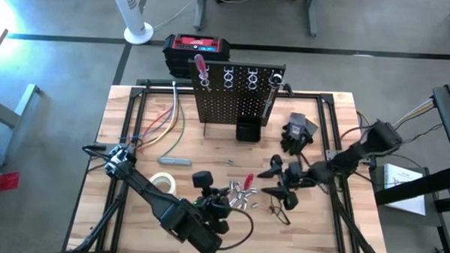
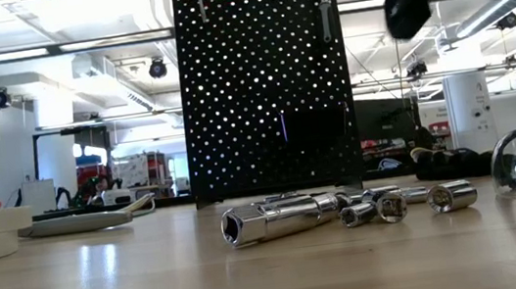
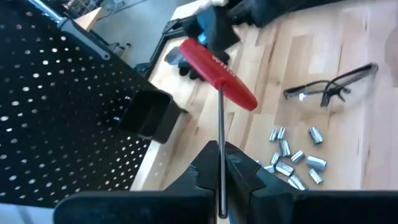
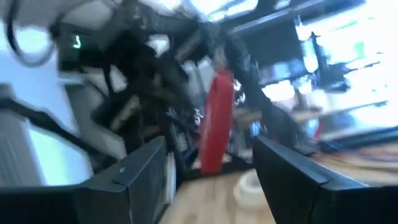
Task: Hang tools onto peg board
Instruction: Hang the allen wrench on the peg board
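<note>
The black peg board [image 1: 237, 93] stands upright at the table's far middle. A red-handled tool [image 1: 201, 68] and a grey metal one [image 1: 273, 94] hang on it. It carries a small black bin [image 1: 246, 130]. My left gripper [image 1: 228, 196] is shut on a red T-handled tool [image 3: 217, 73] near the table's front middle. My right gripper [image 1: 270, 182] is open just to the right of the red handle [image 1: 248, 178], which shows ahead of its fingers in the right wrist view [image 4: 216, 118]. Several silvery bits [image 1: 241, 196] lie on the table below. My left gripper pinches the tool's thin metal shaft [image 3: 221, 155] between its two fingers, below the red cross handle. The shaft runs on forward past the fingertips. The handle sits at its far end, off the table.
Safety glasses [image 1: 278, 212] lie at the front right. Black gloves [image 1: 298, 133] lie right of the board. A whitish tape roll [image 1: 163, 182] and a grey tool [image 1: 175, 161] lie at the left. A red-and-black box [image 1: 197, 47] stands behind the board. Coloured cables [image 1: 161, 124] run at the far left.
</note>
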Robot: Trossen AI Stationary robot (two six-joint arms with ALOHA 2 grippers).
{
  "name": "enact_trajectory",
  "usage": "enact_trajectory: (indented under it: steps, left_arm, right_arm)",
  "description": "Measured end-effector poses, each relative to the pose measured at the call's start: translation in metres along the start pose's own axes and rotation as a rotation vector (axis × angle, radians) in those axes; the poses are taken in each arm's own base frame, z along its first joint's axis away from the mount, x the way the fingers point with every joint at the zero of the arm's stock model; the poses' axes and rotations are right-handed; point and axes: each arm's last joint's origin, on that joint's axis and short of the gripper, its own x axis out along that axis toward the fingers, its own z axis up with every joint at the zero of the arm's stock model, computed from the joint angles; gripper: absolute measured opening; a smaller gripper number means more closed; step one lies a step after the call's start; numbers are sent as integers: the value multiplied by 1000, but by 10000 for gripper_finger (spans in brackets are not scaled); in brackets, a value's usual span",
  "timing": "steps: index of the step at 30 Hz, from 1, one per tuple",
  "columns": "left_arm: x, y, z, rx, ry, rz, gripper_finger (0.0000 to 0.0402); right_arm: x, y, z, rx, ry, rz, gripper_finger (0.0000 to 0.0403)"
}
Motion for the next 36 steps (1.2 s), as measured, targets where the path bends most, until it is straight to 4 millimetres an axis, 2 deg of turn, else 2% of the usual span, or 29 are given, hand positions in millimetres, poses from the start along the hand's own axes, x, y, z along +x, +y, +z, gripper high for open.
enact_trajectory:
  steps: [6,10,13,17,19,22,26,32,36]
  left_arm:
    - [7,2,11,-18,-17,-57,0]
    - [8,6,14,-26,-9,-72,0]
    - [6,11,15,-35,-12,-75,0]
    - [0,19,18,-60,-20,-79,0]
    - [-3,23,16,-51,-11,-69,0]
    - [-3,28,11,-58,29,-49,0]
    - [-1,30,6,-76,64,-24,0]
    - [1,31,8,-91,25,34,0]
    - [3,32,8,-89,20,49,0]
  right_arm:
    - [26,-8,-15,22,55,31,224]
    - [33,-7,-12,33,31,85,203]
    - [31,-8,-11,35,36,83,157]
    - [25,-8,-7,25,26,87,50]
    - [24,-7,-3,-10,8,83,15]
    - [24,-8,7,-11,-14,70,4]
    - [30,-7,22,-38,40,52,0]
    - [42,0,44,-85,158,-2,0]
    - [41,1,57,-79,184,-66,0]
